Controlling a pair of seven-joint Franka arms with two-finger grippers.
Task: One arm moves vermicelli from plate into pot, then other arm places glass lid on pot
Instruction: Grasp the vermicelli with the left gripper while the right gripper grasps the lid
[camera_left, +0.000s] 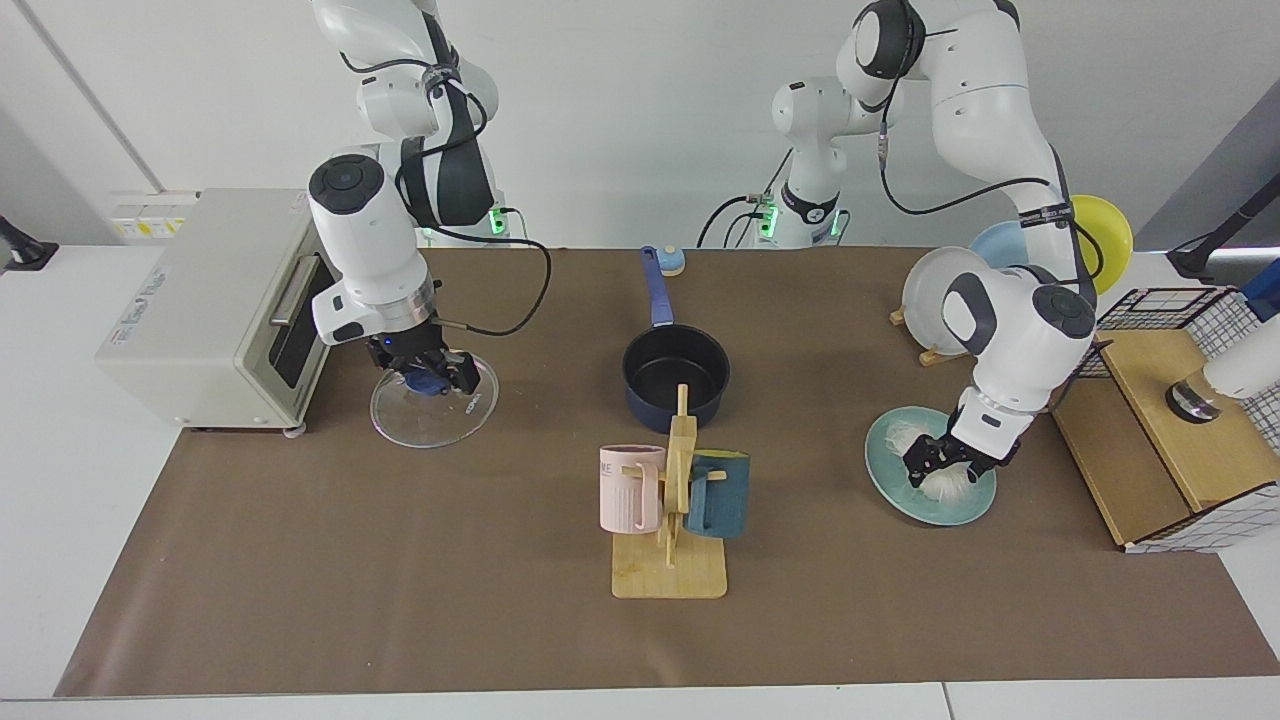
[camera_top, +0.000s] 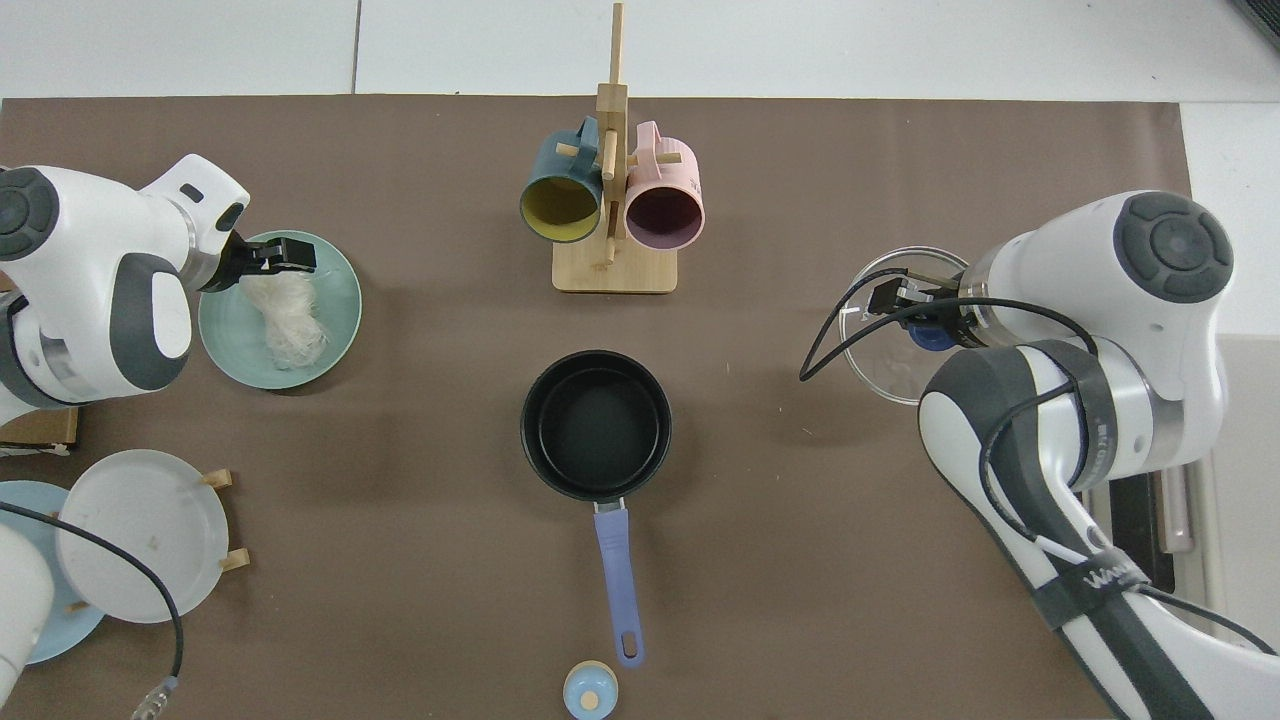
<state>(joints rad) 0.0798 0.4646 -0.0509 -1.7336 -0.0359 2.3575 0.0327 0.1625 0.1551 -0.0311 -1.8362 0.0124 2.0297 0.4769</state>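
The vermicelli (camera_left: 945, 482) (camera_top: 285, 325) lies as a white bundle on the teal plate (camera_left: 895, 490) (camera_top: 235, 345). My left gripper (camera_left: 940, 462) (camera_top: 287, 255) is low over the bundle's end, open, with a finger on each side of the threads. The navy pot (camera_left: 676, 375) (camera_top: 596, 425) stands mid-table with nothing inside, handle pointing toward the arms' bases. My right gripper (camera_left: 432, 378) (camera_top: 920, 318) is shut on the blue knob of the glass lid (camera_left: 425, 428) (camera_top: 880, 362), held up beside the toaster, well away from the pot.
A wooden mug rack (camera_left: 670, 560) (camera_top: 612, 270) with a pink and a teal mug stands in front of the pot. A toaster oven (camera_left: 220, 300) is beside the lid. White and blue plates in a rack (camera_left: 935, 300) (camera_top: 140, 535) and a wooden box (camera_left: 1170, 440) flank the teal plate.
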